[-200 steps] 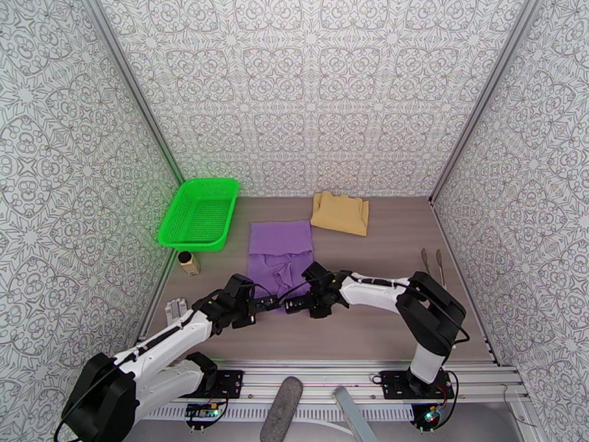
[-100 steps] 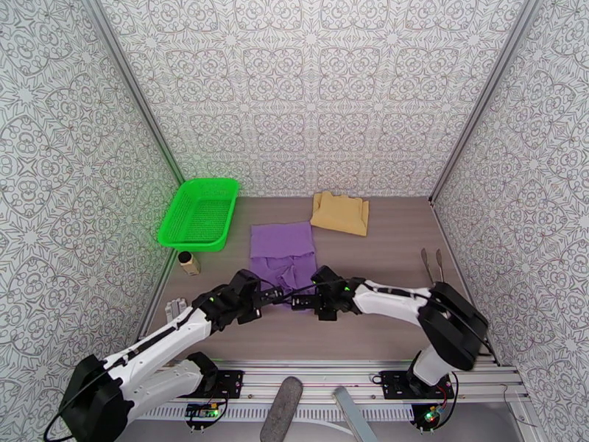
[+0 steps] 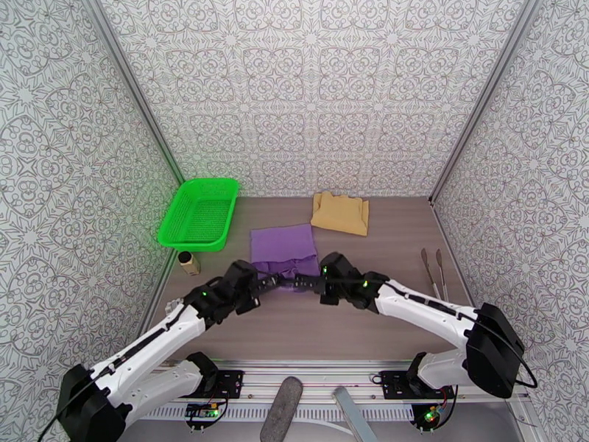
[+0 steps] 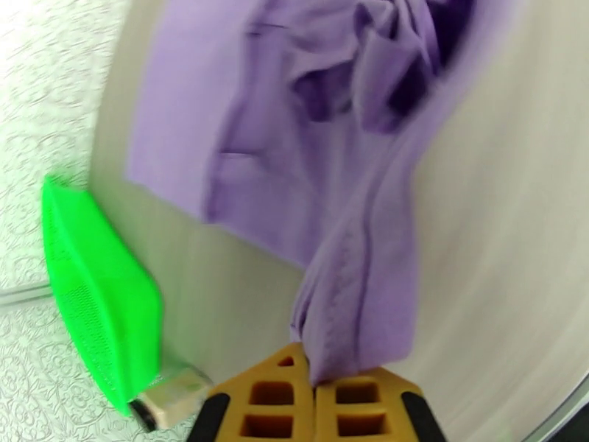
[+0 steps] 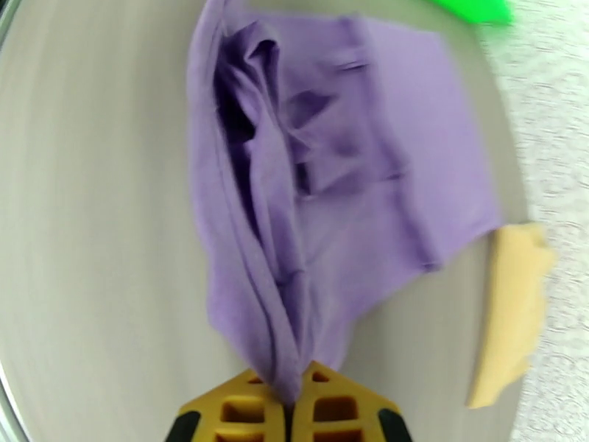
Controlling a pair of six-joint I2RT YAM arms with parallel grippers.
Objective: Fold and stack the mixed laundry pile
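The purple T-shirt [image 3: 282, 247] lies mid-table, its near hem lifted and bunched between my two grippers. My left gripper [image 3: 262, 283] is shut on the hem's left corner, and the cloth [image 4: 324, 178] rises out of the pinched yellow fingers [image 4: 272, 399]. My right gripper [image 3: 309, 281] is shut on the right corner, with the fabric [image 5: 331, 178] trailing from its fingers [image 5: 346, 407]. The mustard-tan garment [image 3: 340, 213] lies folded at the back, beyond the shirt, and shows at the right edge [image 5: 512, 303] of the right wrist view.
A green mesh basket [image 3: 200, 214] stands at the back left, also seen as the basket [image 4: 103, 303] in the left wrist view. A small bottle [image 3: 189, 262] stands just in front of it. Metal tongs [image 3: 431, 264] lie near the right wall.
Both grippers have lifted the shirt's near hem a little. The right gripper has finished closing on the cloth.
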